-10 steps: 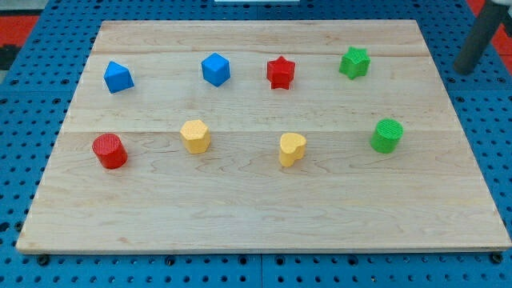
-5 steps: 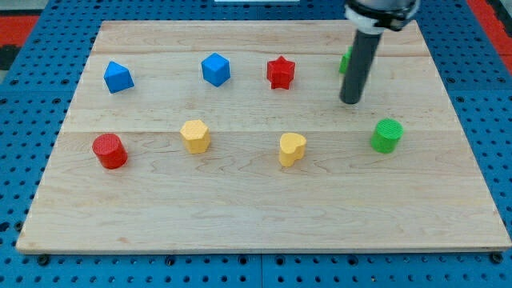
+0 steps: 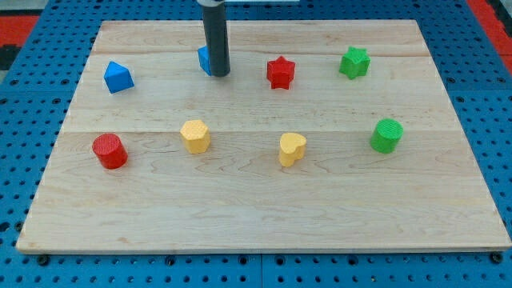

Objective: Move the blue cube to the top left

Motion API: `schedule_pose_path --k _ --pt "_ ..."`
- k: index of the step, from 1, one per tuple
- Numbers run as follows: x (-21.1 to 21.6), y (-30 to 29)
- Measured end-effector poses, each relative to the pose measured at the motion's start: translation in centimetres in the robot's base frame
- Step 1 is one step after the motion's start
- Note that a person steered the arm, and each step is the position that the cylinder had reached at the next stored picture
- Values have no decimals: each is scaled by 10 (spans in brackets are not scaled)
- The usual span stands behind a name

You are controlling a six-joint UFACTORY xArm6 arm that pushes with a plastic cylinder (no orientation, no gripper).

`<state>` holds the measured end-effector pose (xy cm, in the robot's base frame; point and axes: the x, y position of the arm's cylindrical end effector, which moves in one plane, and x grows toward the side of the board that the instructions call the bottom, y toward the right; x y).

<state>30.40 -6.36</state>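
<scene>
My tip [image 3: 220, 74] is set against the right side of the blue cube [image 3: 205, 59], largely hidden behind the rod in the far row left of the red star [image 3: 281, 72], gripping nothing, a placement judged suited to pushing it leftward.

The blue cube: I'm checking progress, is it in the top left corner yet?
Not yet. The blue cube sits mid-top, right of the blue block, with my tip at its right side.

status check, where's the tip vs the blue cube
My tip at blue cube's right side, partly hiding it. Other blue block sits toward the top left.
</scene>
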Motion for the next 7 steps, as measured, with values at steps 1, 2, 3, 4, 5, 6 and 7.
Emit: schedule_pose_path --k 1,2,3,4,5,6,7 --pt "-19 -3" --pt "-22 22" --pt "-45 1" --pt "-49 -65" --pt "-46 -62" --pt "-53 -81" --pt "-73 -142"
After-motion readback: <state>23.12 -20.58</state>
